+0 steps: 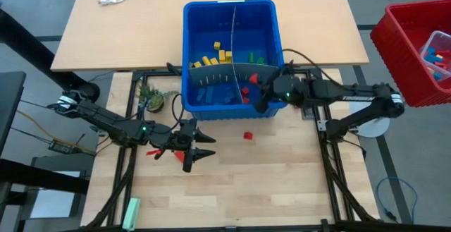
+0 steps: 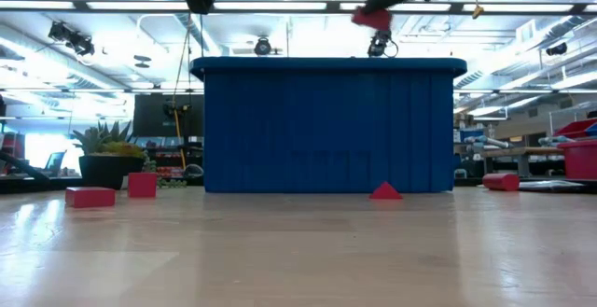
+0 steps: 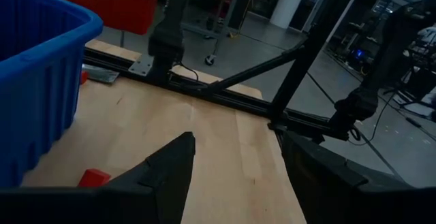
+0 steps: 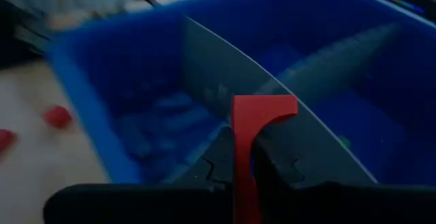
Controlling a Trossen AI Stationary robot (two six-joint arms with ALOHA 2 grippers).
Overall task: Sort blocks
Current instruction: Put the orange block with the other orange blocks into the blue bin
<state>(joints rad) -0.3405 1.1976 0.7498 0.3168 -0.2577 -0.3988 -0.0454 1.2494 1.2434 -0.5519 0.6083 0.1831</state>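
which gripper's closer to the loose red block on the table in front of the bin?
Left. The left gripper is held open above the table beside the red block. The right gripper, shut on another red brick, is over the blue bin's front edge.

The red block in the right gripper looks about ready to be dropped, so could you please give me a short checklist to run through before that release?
1. Red block sits between the right gripper fingers: ok.
2. Right gripper is over the blue bin, near its front right corner: ok.
3. Compartment below already holds red blocks: ok by the high view; the exact drop point relative to the grey divider cannot be told.
4. Left gripper is open and clear of the bin, over the table: ok.
5. Loose red block on the table is away from both arms: ok.
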